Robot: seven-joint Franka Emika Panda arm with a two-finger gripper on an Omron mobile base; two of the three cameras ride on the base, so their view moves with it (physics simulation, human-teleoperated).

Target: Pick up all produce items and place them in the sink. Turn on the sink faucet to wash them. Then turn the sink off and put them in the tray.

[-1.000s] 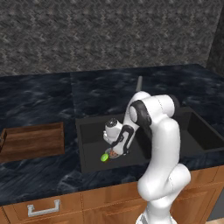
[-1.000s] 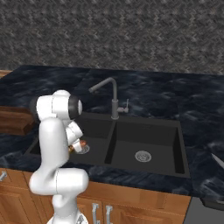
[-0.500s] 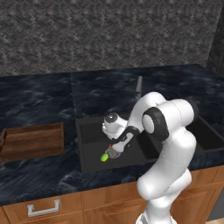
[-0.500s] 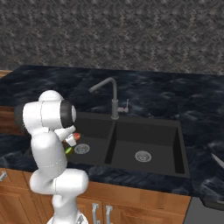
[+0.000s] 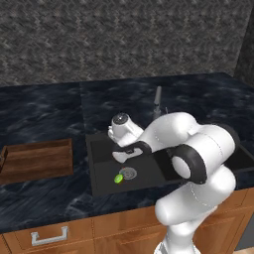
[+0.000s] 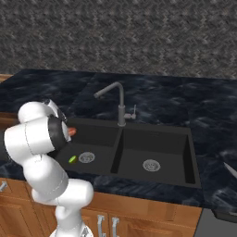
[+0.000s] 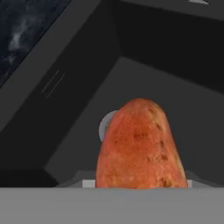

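Note:
My gripper [image 6: 69,133] hangs over the left basin of the black sink [image 6: 155,135], shut on the orange-red carrot-like piece [image 7: 139,144]; its end pokes out beside my arm [image 6: 72,131]. In the left base view the white hand [image 5: 124,155] hovers over the same basin and hides that piece. The small yellow-green lime [image 5: 118,178] lies on the basin floor beside the round drain [image 5: 128,172], also seen as lime [image 6: 72,159]. The grey faucet [image 6: 118,99] stands behind the divider, with no water showing. The brown wooden tray [image 5: 36,159] sits on the counter left of the sink.
Dark marbled counter [image 5: 44,114] surrounds the sink, with a stone wall behind it. The right basin [image 6: 155,152] holds just its drain [image 6: 151,165]. My bulky white elbow [image 5: 198,149] hangs over the sink's front right. Wooden cabinet fronts [image 5: 54,233] run below.
The arm has swung its elbow forward and right. The gripper, still holding the orange-red piece, has shifted a little left and up within the left basin. The lime has stayed put.

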